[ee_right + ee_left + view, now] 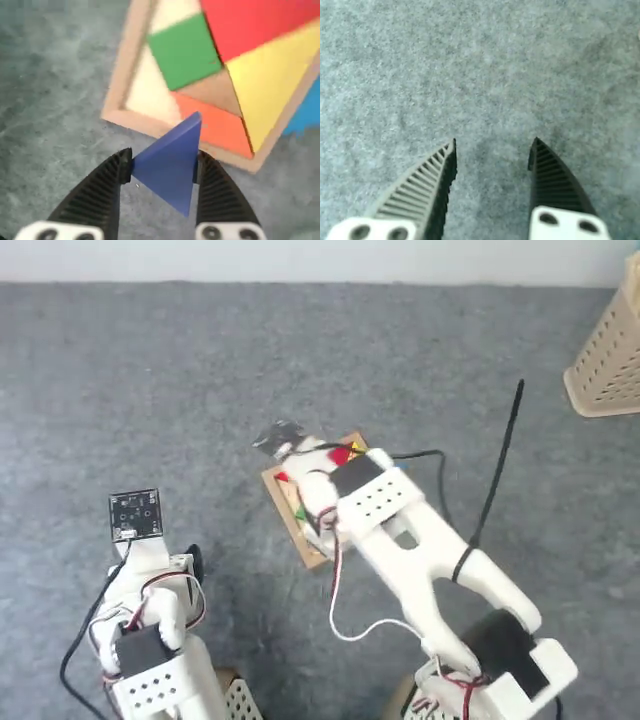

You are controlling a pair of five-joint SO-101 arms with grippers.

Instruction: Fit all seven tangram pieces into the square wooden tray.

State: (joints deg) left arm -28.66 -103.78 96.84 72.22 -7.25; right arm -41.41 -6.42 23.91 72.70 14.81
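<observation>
We log right gripper [163,156] clamped on blue wooden triangle [169,167] | apex over rim of square wooden tray [125,65] | bare pale gap [147,97] just beyond | left gripper [492,150] spread apart over grey carpet [470,60], farther off.

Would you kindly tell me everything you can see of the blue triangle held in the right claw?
The blue triangle is a flat, plain-coloured piece, seemingly painted wood, with sharp corners. The right claw pinches it on two sides between black ribbed fingers. One corner lies over the rim of the wooden tray, toward the orange piece; the rest is over grey carpet.
</observation>
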